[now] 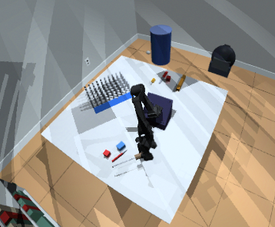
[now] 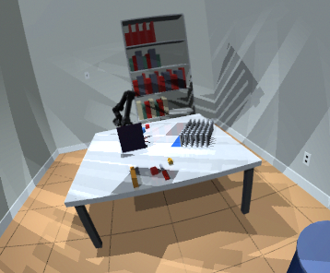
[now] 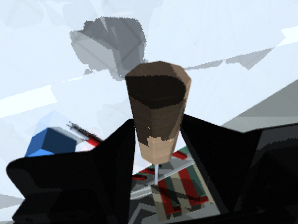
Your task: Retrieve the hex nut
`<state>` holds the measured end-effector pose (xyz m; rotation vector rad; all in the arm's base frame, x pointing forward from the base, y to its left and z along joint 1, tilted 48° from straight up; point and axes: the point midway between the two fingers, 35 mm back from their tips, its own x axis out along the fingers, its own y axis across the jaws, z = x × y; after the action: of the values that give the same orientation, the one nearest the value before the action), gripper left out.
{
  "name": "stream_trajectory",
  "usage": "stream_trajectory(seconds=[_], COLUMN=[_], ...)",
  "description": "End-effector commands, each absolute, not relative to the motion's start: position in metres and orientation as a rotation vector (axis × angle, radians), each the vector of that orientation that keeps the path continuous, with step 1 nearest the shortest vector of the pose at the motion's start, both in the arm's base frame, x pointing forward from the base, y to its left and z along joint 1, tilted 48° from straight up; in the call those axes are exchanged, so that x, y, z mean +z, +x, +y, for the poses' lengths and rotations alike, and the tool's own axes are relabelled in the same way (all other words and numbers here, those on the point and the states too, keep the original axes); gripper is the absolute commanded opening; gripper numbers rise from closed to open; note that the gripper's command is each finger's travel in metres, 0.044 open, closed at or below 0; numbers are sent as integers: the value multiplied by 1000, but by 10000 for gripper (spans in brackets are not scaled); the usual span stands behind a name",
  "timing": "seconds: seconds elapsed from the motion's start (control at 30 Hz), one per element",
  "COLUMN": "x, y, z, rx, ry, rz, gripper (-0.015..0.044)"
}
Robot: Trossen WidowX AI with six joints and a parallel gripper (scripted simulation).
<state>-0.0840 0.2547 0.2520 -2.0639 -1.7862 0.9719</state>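
Note:
My gripper (image 1: 142, 155) (image 3: 156, 120) is shut on the brown wooden handle (image 1: 137, 156) (image 3: 157, 112) of a hook tool with a thin metal shaft, low over the near part of the white table (image 1: 186, 115). The field of standing grey spacers (image 1: 107, 88) (image 2: 197, 131) is at the far left side, with the blue taped strip (image 1: 110, 103) (image 2: 176, 143) along its front. The gripper is far from both. The hex nut is too small to see. In the exterior view the gripper is hidden behind the dark box (image 2: 131, 138).
A blue cube (image 1: 120, 146) (image 3: 50, 140), a red cube (image 1: 107, 153) and a red pen (image 1: 118, 156) lie just left of the gripper. Two thin grey lines (image 1: 130, 172) show on the table below it. The dark box (image 1: 160, 109) stands by the arm. An orange bar (image 1: 181, 82) and small red parts (image 1: 167, 78) lie far off.

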Motion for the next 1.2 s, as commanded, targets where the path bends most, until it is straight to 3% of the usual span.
stream_trajectory(seconds=[0.0,1.17], x=[249,229], y=[-85,-83], z=[257,278], rx=[971,963], ry=[-2065,-2063], rz=[-1794,-1797], gripper=[0,0])
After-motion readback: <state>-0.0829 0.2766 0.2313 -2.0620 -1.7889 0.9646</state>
